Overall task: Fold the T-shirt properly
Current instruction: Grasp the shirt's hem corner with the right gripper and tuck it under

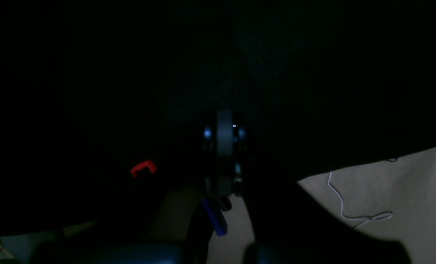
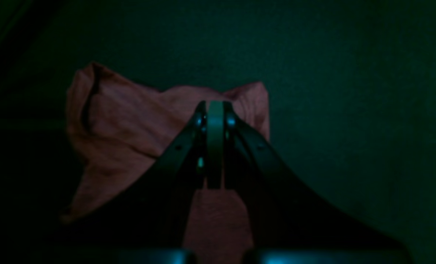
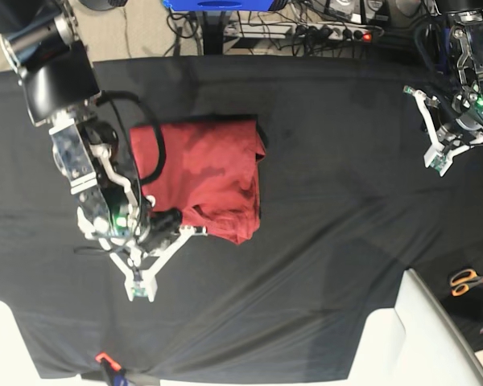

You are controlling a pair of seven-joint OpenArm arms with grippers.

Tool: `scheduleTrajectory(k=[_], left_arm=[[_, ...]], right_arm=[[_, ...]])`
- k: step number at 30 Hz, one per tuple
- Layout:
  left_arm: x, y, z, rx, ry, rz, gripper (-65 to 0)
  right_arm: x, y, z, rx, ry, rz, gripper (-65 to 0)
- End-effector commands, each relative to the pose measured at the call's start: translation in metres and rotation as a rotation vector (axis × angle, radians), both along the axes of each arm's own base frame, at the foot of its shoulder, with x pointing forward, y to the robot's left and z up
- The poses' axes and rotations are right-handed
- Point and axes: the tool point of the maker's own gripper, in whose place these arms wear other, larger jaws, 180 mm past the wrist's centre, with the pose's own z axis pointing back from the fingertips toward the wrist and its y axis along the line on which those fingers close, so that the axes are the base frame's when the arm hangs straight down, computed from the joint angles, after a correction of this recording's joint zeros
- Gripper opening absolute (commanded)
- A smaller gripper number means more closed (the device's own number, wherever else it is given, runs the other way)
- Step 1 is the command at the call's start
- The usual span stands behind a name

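Covering nearly everything in the overhead view, the black cloth (image 3: 322, 241) drapes the bench, its far edge running straight below a tangle of cables and its near edge sagging in folds over the front corners. Broad bare cloth stretches across the middle and the whole side toward the left arm, leaving plenty of free room there.

The T-shirt (image 3: 209, 173) lies left of centre in that view, folded into a rough rectangle. Its far edge is fairly straight, its side edge toward the open cloth is rumpled, and its near corner bunches into a loose point.

The right claw (image 3: 138, 288) hovers above the cloth just beside the shirt's near edge, jaws drawn together with nothing between them; its wrist view shows the red fabric spread behind the closed tips.

The left claw (image 3: 439, 161) hangs well apart near the far corner, also closed and empty.

Orange-handled scissors (image 3: 467, 281) lie at the bench's side edge.
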Motion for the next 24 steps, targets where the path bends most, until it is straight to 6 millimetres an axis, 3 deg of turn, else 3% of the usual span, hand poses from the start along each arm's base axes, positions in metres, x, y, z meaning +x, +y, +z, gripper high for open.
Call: scheduleTrajectory(k=[1,13,15,19,24], left_arm=[[0.007,0.007,0.01,0.023,-0.026,-0.004,-65.0],[0.017,0.007,0.014,0.021,-0.051,-0.003,-65.0],[0.017,0.007,0.014,0.021,-0.051,-0.003,-65.0],[0.014,0.008,0.01,0.016,-0.038,0.004,-65.0],[0.018,0.008,0.01,0.009,-0.042,0.01,-65.0]], right_arm=[[0.017,0.001,0.022,0.014,-0.085,-0.006,-65.0],[0.017,0.005,0.039,0.043,-0.186,-0.01,-65.0],[0.02,-0.004,0.035,0.036,-0.173,-0.034,-65.0],[0.017,-0.013,0.005,0.002,-0.095,-0.052,-64.4],[0.02,-0.018,-0.008,-0.013,-0.104,-0.062,-64.5]])
